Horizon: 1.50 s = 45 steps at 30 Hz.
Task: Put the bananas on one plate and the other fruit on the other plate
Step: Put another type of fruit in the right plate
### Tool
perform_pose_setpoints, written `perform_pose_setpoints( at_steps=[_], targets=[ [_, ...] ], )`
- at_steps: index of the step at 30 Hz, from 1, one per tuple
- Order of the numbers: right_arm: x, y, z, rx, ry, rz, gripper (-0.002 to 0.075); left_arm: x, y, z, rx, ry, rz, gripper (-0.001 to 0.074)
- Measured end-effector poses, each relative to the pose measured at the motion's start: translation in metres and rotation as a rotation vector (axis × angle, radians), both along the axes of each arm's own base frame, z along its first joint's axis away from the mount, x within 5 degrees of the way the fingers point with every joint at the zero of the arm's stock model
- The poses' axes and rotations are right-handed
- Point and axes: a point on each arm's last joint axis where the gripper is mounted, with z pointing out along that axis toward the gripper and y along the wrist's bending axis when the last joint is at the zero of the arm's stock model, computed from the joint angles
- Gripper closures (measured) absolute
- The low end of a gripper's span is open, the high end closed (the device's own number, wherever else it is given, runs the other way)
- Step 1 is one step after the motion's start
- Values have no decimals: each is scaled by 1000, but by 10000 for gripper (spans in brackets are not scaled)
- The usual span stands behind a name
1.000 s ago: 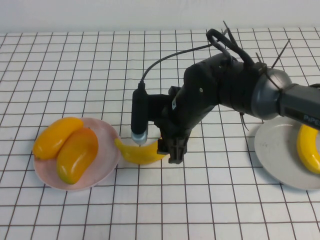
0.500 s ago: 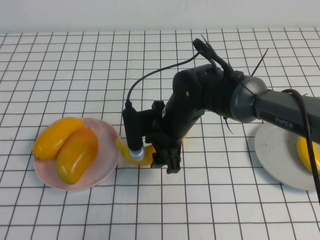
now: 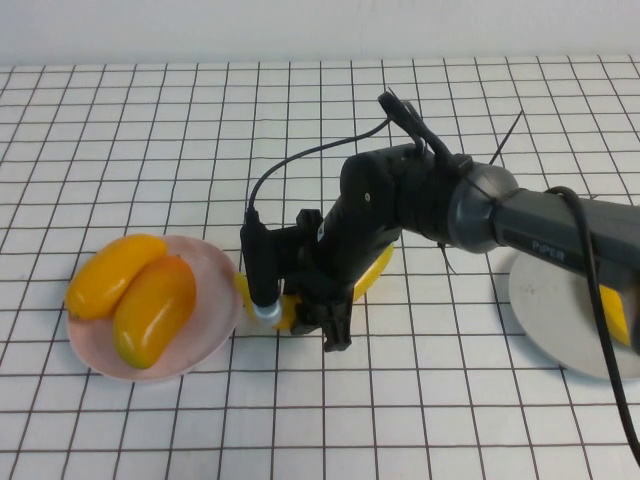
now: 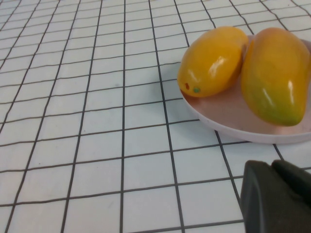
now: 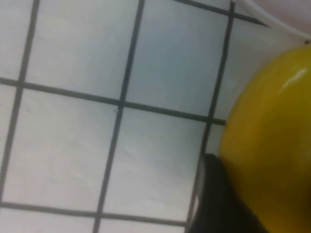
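Observation:
Two orange-yellow mango-like fruits [image 3: 115, 275] [image 3: 155, 308] lie side by side on the pink plate [image 3: 215, 265] at the left. A yellow banana [image 3: 375, 272] lies just right of that plate, its middle hidden under my right gripper [image 3: 320, 315]. The jaws straddle it, and one dark finger [image 5: 214, 199] presses on the banana's skin [image 5: 272, 145]. The grey-blue plate [image 3: 550, 300] at the right holds a second banana [image 3: 625, 320], mostly hidden by the arm. My left gripper [image 4: 272, 170] is shut and empty, low over the table beside the pink plate [image 4: 228, 119] and its fruits [image 4: 214, 60] [image 4: 277, 73].
A white tabletop with a black grid [image 3: 150, 130] spreads all around. The right arm's body and its cable [image 3: 300, 155] stretch across the middle, from the grey-blue plate toward the pink one.
The right arm has slid left and down over the banana beside the pink plate. Its jaws have narrowed onto it, and the banana's far end now shows right of the arm.

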Motion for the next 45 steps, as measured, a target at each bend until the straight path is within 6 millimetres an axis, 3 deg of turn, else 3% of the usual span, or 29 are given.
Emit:
perform_pose_setpoints(
  at_steps=[4,9,11,15,18,20,26,30,35,45],
  targets=[
    [7,0,15,-14,-19,-75,406,0,0,0,0,0,0,738],
    [17,-11,69,-16,-62,-381,406,0,0,0,0,0,0,738],
    [19,-28,94,-34,-50,-582,406,0,0,0,0,0,0,738],
    [27,-78,112,-24,71,-960,406,0,0,0,0,0,0,738],
    [30,-124,105,-18,197,-1159,406,0,0,0,0,0,0,738],
    [20,-149,96,-42,266,-1246,406,0,0,0,0,0,0,738],
    [-16,-187,79,-5,315,-1386,406,0,0,0,0,0,0,738],
    [-21,-204,60,2,334,-1484,406,0,0,0,0,0,0,738],
    [-13,-219,47,89,325,-1605,406,0,0,0,0,0,0,738],
    [2,-220,36,168,292,-1623,397,0,0,0,0,0,0,738]
  ],
)
